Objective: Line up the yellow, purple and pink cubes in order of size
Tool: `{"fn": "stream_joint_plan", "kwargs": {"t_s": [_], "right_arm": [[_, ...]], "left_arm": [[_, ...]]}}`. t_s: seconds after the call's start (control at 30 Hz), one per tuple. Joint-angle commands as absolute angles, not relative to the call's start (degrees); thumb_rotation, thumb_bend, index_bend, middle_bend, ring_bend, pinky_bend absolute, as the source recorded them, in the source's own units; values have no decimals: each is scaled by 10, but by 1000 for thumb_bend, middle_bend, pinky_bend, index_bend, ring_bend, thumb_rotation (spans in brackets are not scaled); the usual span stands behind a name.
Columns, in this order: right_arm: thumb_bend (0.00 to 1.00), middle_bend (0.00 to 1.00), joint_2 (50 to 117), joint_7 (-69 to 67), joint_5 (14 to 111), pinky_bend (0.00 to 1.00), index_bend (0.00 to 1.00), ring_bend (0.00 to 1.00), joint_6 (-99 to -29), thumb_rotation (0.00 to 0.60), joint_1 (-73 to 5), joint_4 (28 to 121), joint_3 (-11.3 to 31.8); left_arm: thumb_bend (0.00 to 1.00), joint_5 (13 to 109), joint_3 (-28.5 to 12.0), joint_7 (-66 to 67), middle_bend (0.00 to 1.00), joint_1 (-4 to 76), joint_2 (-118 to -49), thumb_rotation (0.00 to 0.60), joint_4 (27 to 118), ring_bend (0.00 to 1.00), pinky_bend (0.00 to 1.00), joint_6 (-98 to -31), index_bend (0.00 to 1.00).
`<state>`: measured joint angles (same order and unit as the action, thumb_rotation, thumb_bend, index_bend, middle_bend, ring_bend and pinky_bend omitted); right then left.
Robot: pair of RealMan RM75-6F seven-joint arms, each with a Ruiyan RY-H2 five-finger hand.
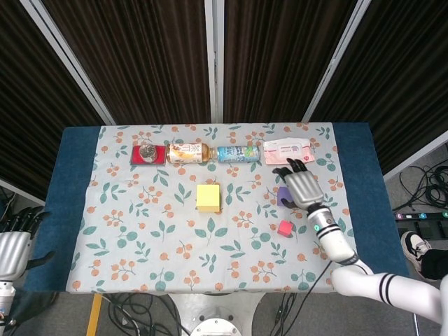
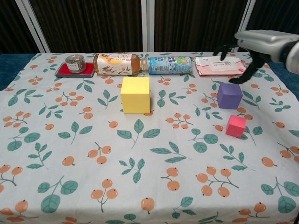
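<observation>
The right hand [image 2: 250, 44], fingers spread and holding nothing, hovers above the purple cube [image 2: 229, 95], with the pink cube [image 2: 235, 126] just nearer the robot than that, the yellow cube [image 2: 135, 94] well off to its left, and the left hand [image 1: 12, 241] open beyond the table's edge.

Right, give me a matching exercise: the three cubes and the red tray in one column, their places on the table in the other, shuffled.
Things:
1. yellow cube
2. purple cube
3. pink cube
4. red tray

Places:
A. back row, furthest left, holding a tin
B. nearest the front edge of the three cubes
C. under the right hand in the head view
D. in front of the orange-labelled bottle

Pairs: 1-D, 2-C, 3-B, 4-A
</observation>
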<state>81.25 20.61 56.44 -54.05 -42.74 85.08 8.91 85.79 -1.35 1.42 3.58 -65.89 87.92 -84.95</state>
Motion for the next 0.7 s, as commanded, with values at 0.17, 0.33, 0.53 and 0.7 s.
{"fn": "stream_joint_plan", "kwargs": {"t_s": [0.17,0.33,0.53,0.7], "right_arm": [[160,250,817,178,560,66,229,19,-512,600,-409,798,68],[160,227,847,176,560,66,236,18,-494,600,-418,749,71],[160,220,879,187,549,66,250,18,-470,600,-433,709,76],[159,238,893,190,543,66,262,18,-464,600,-436,692,79]], "left_arm": [[13,859,-13,22,250,38,-657,600,889,136,190,-847,264],[13,858,-13,26,250,38,-654,600,895,136,191,-847,264],[13,854,-12,28,250,38,-652,600,899,136,191,-843,264],[13,851,-11,26,251,37,-652,600,896,136,191,-841,264]]}}
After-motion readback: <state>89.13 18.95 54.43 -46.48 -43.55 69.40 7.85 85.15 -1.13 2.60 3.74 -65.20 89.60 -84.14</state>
